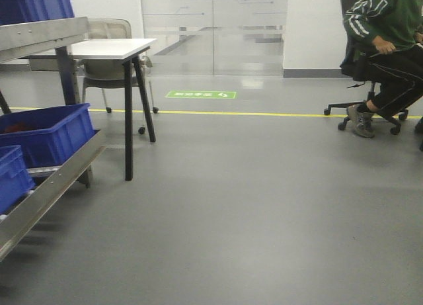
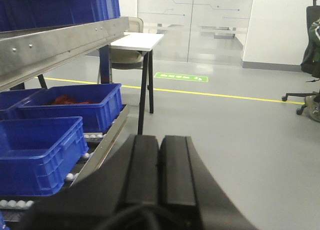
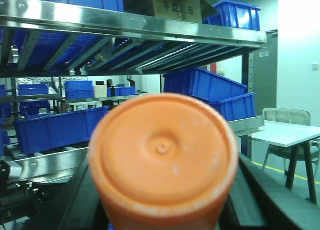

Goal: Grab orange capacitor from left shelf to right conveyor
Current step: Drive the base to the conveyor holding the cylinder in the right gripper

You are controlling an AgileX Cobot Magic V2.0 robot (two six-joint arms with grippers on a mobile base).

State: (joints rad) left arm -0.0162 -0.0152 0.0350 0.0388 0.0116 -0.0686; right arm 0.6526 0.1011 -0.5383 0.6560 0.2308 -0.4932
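Your right claw (image 3: pixel 162 196) grasps the orange capacitor (image 3: pixel 162 155) end-on to the camera, in front of the left shelf (image 3: pixel 125 21). Your left claw (image 2: pixel 160 165) is clenched and empty. The cardboard box (image 3: pixel 176 4) carries Chinese print. The green floor sign (image 1: pixel 201 94) on the grey floor (image 1: pixel 264 206) is unreadable.

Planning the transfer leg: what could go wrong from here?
1. The orange capacitor fills the right wrist view, so the right hand may place blind.
2. No conveyor shows straight ahead; swinging round could meet the white table or the seated person.
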